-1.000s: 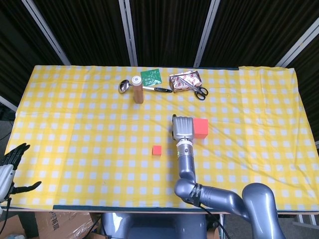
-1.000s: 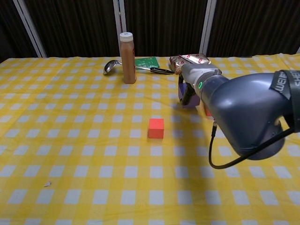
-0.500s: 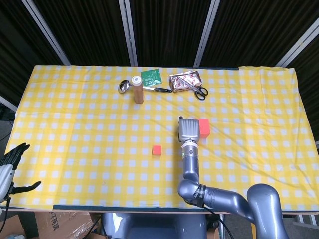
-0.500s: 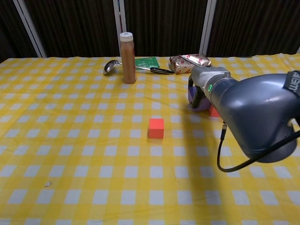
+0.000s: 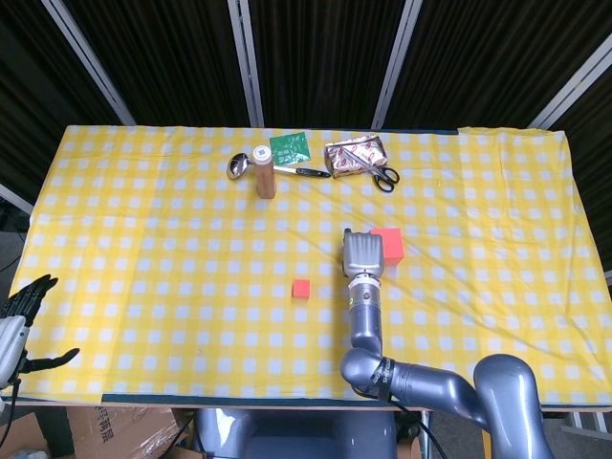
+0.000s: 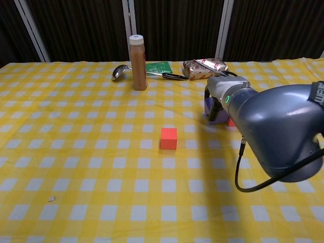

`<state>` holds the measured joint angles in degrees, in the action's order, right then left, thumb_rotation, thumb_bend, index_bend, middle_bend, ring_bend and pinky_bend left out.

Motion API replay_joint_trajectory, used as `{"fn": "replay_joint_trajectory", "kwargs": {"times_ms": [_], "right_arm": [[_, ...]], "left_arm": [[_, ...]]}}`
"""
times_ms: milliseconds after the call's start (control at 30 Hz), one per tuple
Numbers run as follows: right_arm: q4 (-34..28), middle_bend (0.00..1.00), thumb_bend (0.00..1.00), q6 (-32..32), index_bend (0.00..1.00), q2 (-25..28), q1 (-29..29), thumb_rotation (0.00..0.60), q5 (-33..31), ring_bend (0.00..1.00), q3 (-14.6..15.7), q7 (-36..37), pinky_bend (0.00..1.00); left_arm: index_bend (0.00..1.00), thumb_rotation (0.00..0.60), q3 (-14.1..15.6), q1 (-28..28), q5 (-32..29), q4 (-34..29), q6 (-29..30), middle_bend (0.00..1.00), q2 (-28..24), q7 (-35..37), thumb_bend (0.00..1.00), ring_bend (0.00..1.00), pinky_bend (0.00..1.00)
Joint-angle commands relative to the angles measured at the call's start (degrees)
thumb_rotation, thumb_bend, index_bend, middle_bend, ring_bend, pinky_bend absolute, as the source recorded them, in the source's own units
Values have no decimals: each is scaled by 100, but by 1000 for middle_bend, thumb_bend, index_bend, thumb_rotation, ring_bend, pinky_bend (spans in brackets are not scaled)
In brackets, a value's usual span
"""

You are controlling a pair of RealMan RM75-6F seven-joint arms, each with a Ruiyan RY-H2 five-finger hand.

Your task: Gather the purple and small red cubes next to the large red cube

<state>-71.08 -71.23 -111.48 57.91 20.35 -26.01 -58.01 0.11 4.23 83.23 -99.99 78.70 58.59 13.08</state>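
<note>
Premises appear to be a robotics lab or test cell, not a dwelling. A single table [image 5: 143, 287] carries a yellow-and-white checked cloth, taped along its front edge. Black curtains [image 5: 316, 57] with pale metal uprights [image 5: 247, 62] enclose the rear. Props lie grouped at the far side: a brown bottle [image 5: 264, 172], a ladle [image 5: 241, 164], scissors [image 5: 381, 173], a foil packet [image 5: 352, 153]. A cardboard box [image 5: 124, 430] sits on the floor below the front edge.

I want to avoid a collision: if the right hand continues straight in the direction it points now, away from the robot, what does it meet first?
Probably the scissors and the foil packet near the table's far edge. The right hand is at the purple cube beside the large red cube, which sits just to its right; depth is uncertain.
</note>
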Motion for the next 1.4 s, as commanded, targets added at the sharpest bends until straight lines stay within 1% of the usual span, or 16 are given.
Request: {"fn": "replay_joint_trajectory", "kwargs": {"times_ms": [33,67,167,367,533,667,900,1033,1133,1200,1400], "right_arm": [[-27,1000,525,40,352,9,-32,600,45,1000,22,48,951],[-44,1000,525,46,291,15,-38,600,57,1000,29,52,951],[-107,1000,526,43,172,31,-40,600,80,1000,38,36,950],[-320,1000,526,-20,80,74,-45,600,161,1000,59,18,950],[-624,1000,526,-134,71,155,-66,600,252,1000,95,-14,951],[-1077,1000,527,-238,72,298,-117,600,399,1000,159,-10,950],[-2418,1000,525,-460,72,753,-225,600,516,1000,328,-200,951],[-2941,1000,522,-614,72,877,-234,600,429,1000,466,-377,950],[-3107,1000,522,-651,72,890,-238,600,393,1000,522,-386,950],[-3080,1000,522,-671,72,901,-207,600,346,1000,555,-438,950],[-2908,1000,521,-654,70,980,-151,600,-37,1000,422,-489,951]], "left_arm": [[0,600,1,4,5,3,-5,0,1,0,13,0,0],[0,600,1,5,4,4,-5,0,2,-2,12,0,0],[0,600,2,4,4,3,-4,0,5,-9,12,0,0],[0,600,2,5,6,5,-1,0,9,-19,12,0,0],[0,600,3,-2,13,6,15,0,9,-6,12,0,0],[0,600,8,-6,27,10,23,0,6,0,12,0,0],[0,600,19,-7,51,8,31,0,11,-13,12,0,0],[0,600,20,-11,55,2,41,0,13,-27,12,0,0],[0,600,24,-12,56,0,41,0,14,-38,12,0,0],[0,600,25,-14,54,-1,42,0,14,-45,12,0,0],[0,600,29,-16,42,-10,33,0,8,-45,12,0,0]]}}
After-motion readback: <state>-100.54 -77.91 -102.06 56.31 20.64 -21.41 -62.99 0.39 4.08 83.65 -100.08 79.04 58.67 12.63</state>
